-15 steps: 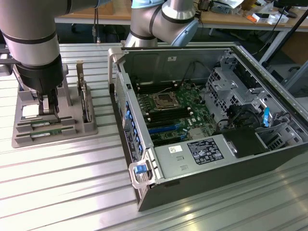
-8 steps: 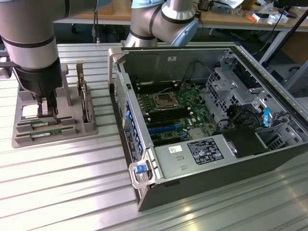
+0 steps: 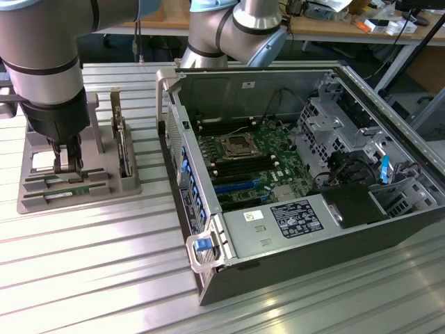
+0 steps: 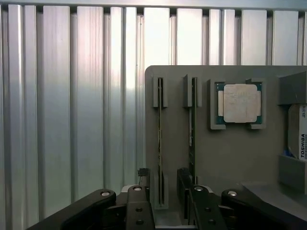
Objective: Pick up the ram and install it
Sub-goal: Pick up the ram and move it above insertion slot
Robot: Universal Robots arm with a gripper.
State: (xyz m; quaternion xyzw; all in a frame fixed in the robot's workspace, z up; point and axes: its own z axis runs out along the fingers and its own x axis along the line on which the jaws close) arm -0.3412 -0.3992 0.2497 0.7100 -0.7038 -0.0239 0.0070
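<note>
- The arm [image 3: 42, 62] is hanging over the grey holder [image 4: 225, 158] on the slatted desk [image 4: 72, 96], with the jaws pointing down into it.
- The jaws are standing part open and gripping nothing. The fingers [image 4: 139, 203] are sitting one on each side of a slot in the holder.
- The ram [image 4: 159, 134] is standing on edge in that slot, right between the jaws, with a gap showing on both sides, so nothing is touching it.
- A second stick [image 4: 193, 124] is standing in the neighbouring slot, just outside one jaw.
- The processor chip [image 4: 238, 103] is resting in its own pocket beyond that second stick. The hard drive [image 4: 300, 134] is sitting further out again from the jaws.
- The open computer case [image 3: 278, 275] is lying well apart from the jaws, toward the exterior view's right, with its motherboard [image 3: 257, 156] showing.
- On progress, the approach is looking complete, since the jaws are lining up around the ram. The grasp is not yet made and the stick is not lifted. Carrying it across and seating it in the case are both left to do, so the task is sitting in its early part.
</note>
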